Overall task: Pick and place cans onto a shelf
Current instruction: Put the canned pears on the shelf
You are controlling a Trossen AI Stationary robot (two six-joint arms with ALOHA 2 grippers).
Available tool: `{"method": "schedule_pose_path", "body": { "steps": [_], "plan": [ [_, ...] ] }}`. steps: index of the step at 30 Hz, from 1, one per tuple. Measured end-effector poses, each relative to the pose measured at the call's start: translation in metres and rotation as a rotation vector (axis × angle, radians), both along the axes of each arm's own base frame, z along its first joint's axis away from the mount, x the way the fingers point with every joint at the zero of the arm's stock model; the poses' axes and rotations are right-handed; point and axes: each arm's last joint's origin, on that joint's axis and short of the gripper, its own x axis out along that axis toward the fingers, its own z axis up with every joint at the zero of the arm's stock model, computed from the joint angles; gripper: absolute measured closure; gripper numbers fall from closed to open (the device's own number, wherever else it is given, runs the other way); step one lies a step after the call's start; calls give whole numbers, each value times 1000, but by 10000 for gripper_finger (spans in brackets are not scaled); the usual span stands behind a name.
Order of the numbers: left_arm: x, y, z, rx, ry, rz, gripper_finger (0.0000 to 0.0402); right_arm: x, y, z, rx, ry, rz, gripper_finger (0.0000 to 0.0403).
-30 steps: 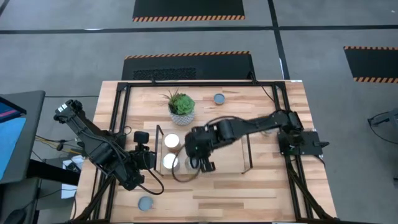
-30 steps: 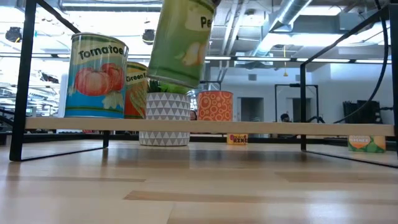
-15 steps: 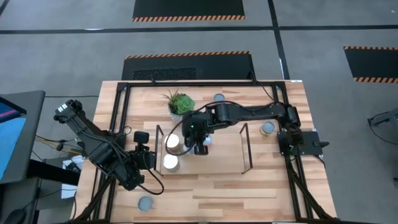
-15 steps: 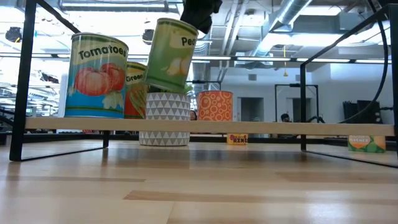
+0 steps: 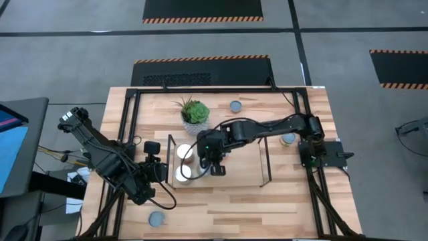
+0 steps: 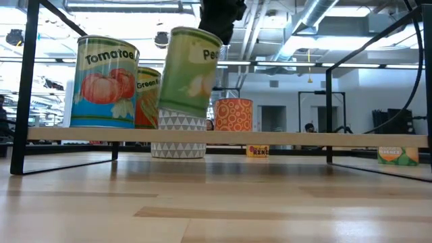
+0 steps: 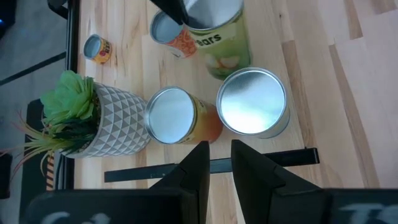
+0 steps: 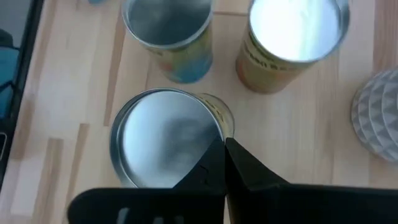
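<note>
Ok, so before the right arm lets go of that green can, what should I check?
1. Grip: the right gripper is shut on the green can at its top rim. Ok.
2. Can upright: it leans, top toward the orange can side. Not ok.
3. Base seated on the shelf: cannot tell.
4. Gap to the tomato can and the can behind it: apart in the wrist views. Ok.
5. The left gripper waits outside the shelf's left end. Ok.
</note>
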Motion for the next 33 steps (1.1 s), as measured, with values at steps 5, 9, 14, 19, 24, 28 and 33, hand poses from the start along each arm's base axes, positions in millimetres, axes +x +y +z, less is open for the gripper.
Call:
{"method": "schedule_pose_path", "body": {
  "steps": [5,9,14,19,24,28,33],
  "plan": [
    [0,0,0,0,0,0,345,0,5,-6,-1,8,11,395],
    [0,0,0,0,0,1,345,0,5,-5,6,4,0,389],
    [0,0,0,-1,0,1,345,0,8,-4,19,0,-8,390],
    [0,0,0,-1,-1,2,345,-1,18,-4,34,-5,-6,391],
    [0,0,0,-3,-2,4,345,-2,25,-4,28,-6,12,388],
    [0,0,0,-2,-1,3,345,-2,24,-4,22,-7,7,389],
    [0,0,0,-1,0,1,345,0,23,-5,25,-28,3,387]
  ]
}}
